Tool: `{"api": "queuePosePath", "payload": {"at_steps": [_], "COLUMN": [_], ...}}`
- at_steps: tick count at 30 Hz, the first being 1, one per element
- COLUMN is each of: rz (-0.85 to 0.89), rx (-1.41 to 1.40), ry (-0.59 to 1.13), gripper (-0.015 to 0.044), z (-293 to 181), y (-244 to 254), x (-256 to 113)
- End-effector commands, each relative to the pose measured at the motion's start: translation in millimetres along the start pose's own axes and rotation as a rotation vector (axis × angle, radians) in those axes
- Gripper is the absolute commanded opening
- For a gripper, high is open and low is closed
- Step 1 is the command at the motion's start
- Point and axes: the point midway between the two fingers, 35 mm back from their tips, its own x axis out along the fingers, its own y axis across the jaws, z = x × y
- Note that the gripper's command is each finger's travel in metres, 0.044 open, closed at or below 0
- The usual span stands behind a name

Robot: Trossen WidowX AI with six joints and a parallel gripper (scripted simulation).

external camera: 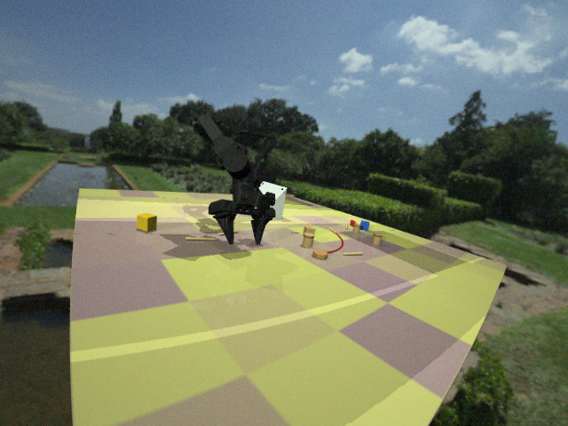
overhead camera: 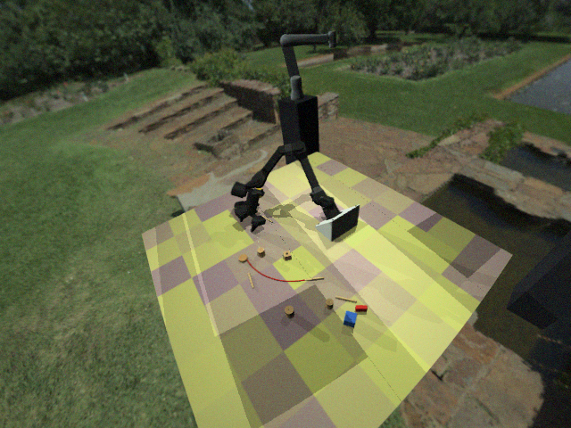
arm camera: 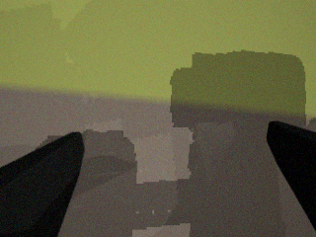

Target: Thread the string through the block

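Observation:
The small wooden block with the hole (overhead camera: pixel 287 255) (external camera: pixel 309 228) stands on the table, partly behind a wooden cylinder in the exterior view. The round button (overhead camera: pixel 243 258) (external camera: pixel 319 254) lies to its left in the top view. The red string (overhead camera: pixel 272 278) (external camera: pixel 342 243) curves from the button, around outside the block, to the string's stick (overhead camera: pixel 316 278) (external camera: pixel 333 230), which lies flat. My gripper (overhead camera: pixel 246 226) (external camera: pixel 244 243) (arm camera: pixel 176 135) is wide open and empty, pointing down above the table, some way from the block and button. The hole cannot be made out clearly.
Loose sticks (overhead camera: pixel 251 280) (external camera: pixel 200 238) and wooden cylinders (overhead camera: pixel 260 251) (overhead camera: pixel 289 310) (external camera: pixel 376 238) lie around. A red block (overhead camera: pixel 360 308), a blue block (overhead camera: pixel 350 318) and a yellow cube (external camera: pixel 146 222) also rest there. A white wedge-shaped stand (overhead camera: pixel 324 229) (external camera: pixel 278 199) is behind the gripper in the exterior view.

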Motion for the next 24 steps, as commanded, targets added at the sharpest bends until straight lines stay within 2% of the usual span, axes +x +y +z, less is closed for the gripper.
{"api": "queuePosePath", "payload": {"at_steps": [1,8,15,18,24], "rz": [0.128,0.322,0.418,0.419,0.419], "rx": [-0.200,-0.665,-1.287,-1.412,-1.412], "ry": [0.019,0.076,0.186,0.214,0.214], "gripper": [0.0440,0.0440,0.0440,0.0440,0.0440], "z": [27.4,55.8,50.1,46.2,46.2], "y": [55.6,164.8,261.8,276.6,276.6], "x": [-0.6,-24.0,-69.5,-79.5,-79.5]}}
